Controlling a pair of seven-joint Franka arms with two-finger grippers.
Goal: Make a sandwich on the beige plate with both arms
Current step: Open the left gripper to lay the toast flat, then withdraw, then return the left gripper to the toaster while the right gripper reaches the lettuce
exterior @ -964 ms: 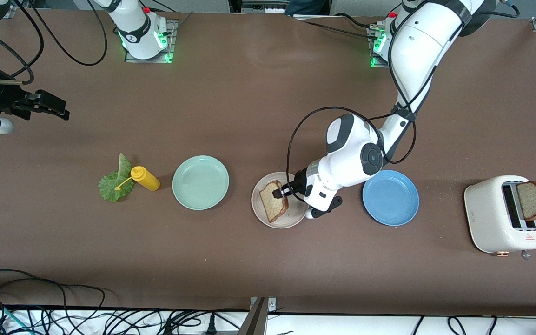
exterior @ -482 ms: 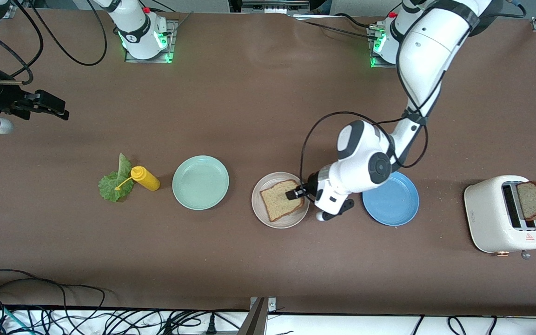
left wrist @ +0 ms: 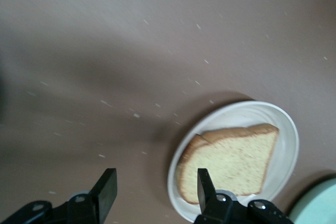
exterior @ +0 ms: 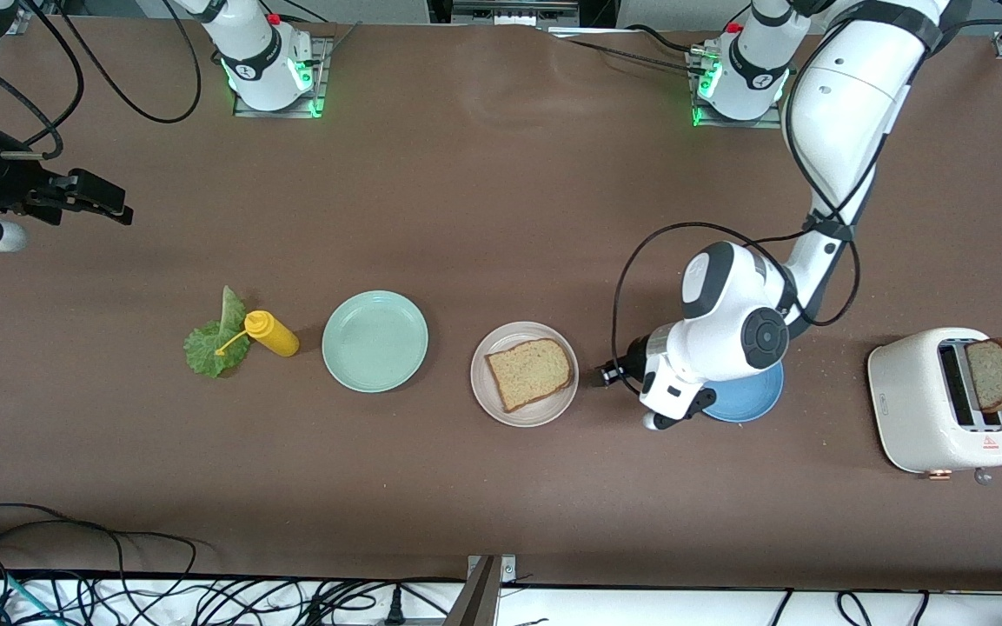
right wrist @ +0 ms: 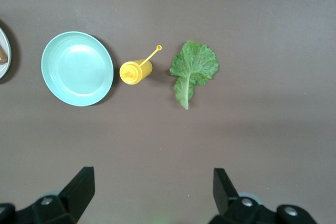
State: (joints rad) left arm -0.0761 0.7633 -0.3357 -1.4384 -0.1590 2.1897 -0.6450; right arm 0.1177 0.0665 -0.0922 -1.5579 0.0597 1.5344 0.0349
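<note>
One slice of brown toast (exterior: 530, 373) lies flat on the beige plate (exterior: 489, 400) mid-table; both show in the left wrist view, toast (left wrist: 231, 164) and plate (left wrist: 287, 140). My left gripper (exterior: 607, 376) is open and empty, low over the table between the beige plate and the blue plate (exterior: 761, 402). A second toast slice (exterior: 996, 374) stands in the white toaster (exterior: 939, 409). The green lettuce leaf (exterior: 215, 341) lies beside the yellow bottle; it shows in the right wrist view (right wrist: 192, 70). My right gripper (exterior: 105, 209) is open and empty, waiting high at the right arm's end.
A yellow squeeze bottle (exterior: 273, 333) lies against the lettuce. A mint-green plate (exterior: 374, 340) sits between the bottle and the beige plate. Cables run along the table edge nearest the front camera.
My left gripper let go of the toast, which now lies flat on the beige plate, and drew back toward the blue plate. The right arm has not moved.
</note>
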